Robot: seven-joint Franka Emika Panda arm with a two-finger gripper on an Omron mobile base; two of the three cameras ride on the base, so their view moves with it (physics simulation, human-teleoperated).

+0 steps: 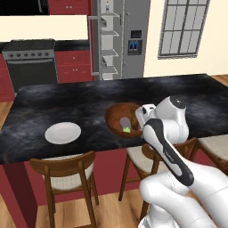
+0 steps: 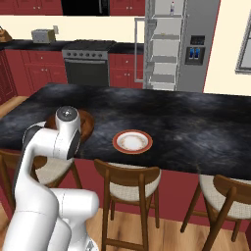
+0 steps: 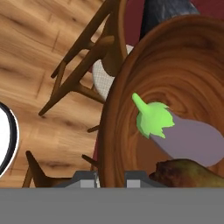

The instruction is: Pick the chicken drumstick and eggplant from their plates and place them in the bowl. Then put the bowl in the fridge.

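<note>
The brown wooden bowl (image 1: 119,115) hangs tilted at the counter's near edge. It shows large in the hand view, where its rim (image 3: 107,131) runs down between my fingertips. In it lie the purple eggplant (image 3: 192,141) with its green cap and, at the bottom, the reddish-brown chicken drumstick (image 3: 186,175). My gripper (image 3: 110,177) is shut on the bowl's rim; the hand (image 1: 143,114) sits at the bowl's right side. The white plate (image 1: 63,132) and the orange-rimmed plate (image 2: 132,141) are bare. The fridge (image 1: 133,40) stands behind the counter with its door open, white shelves showing.
The black counter (image 1: 80,104) spans the view, with wooden stools (image 1: 67,171) along its near side and below the bowl (image 3: 87,57). A steel oven range (image 1: 31,62) stands left of the fridge. My arm hides part of the bowl (image 2: 87,123) in the right base view.
</note>
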